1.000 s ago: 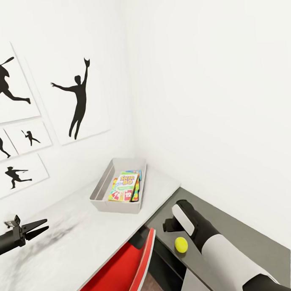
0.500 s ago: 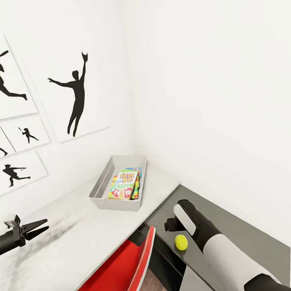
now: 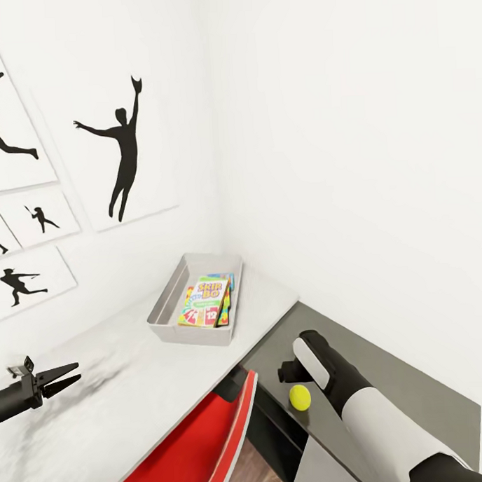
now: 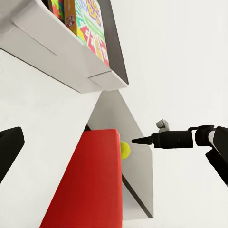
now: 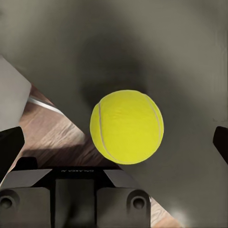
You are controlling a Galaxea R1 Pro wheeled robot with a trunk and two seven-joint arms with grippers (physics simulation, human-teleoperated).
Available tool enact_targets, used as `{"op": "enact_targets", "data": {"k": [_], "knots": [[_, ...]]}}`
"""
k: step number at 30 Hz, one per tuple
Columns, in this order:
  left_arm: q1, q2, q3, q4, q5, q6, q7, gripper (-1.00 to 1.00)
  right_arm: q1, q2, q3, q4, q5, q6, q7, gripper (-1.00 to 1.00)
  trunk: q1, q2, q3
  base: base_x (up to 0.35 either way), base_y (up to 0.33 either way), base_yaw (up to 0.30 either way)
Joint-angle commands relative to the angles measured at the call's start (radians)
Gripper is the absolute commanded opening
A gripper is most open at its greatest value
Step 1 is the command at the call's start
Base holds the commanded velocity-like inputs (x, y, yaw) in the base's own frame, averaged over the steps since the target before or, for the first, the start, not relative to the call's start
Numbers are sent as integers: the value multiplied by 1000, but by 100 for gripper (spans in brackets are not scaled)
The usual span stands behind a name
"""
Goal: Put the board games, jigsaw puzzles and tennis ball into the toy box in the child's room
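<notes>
The light grey toy box (image 3: 160, 314) stands on the white table (image 3: 135, 393) in the wall corner; it holds the Skip-Bo board game (image 3: 204, 303) lying over a bright jigsaw puzzle (image 3: 226, 301). The tennis ball (image 3: 300, 397) rests on the lower dark grey cabinet (image 3: 394, 381), right beside my right forearm (image 3: 324, 377). In the right wrist view the tennis ball (image 5: 127, 127) sits between the wide-apart fingers of my open right gripper (image 5: 114, 142), untouched. My left gripper (image 3: 68, 375) hovers open over the table's near left, holding nothing. The bed is out of view.
A red chair (image 3: 201, 446) is tucked under the table's front edge, close to the cabinet's corner. White walls close the corner behind the toy box, with black silhouette pictures (image 3: 121, 155) on the left wall. Brown floor shows below the cabinet edge (image 5: 47, 133).
The head camera has drifted, sliding the whole picture slightly up and left. My right arm has edged a little closer to the tennis ball. The ball and my left gripper stay put.
</notes>
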Motion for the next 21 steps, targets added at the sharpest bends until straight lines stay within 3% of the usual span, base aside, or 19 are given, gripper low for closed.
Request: {"op": "enact_targets", "data": {"k": [1, 21], "knots": [[-2, 1, -7, 1, 9, 10, -2, 100, -1, -1, 3, -1, -10, 2, -10, 100, 1, -2, -4, 0, 0, 0], [-2, 1, -7, 1, 9, 10, -2, 100, -1, -1, 3, -1, -10, 2, -11, 100, 1, -2, -36, 0, 0, 0]]}}
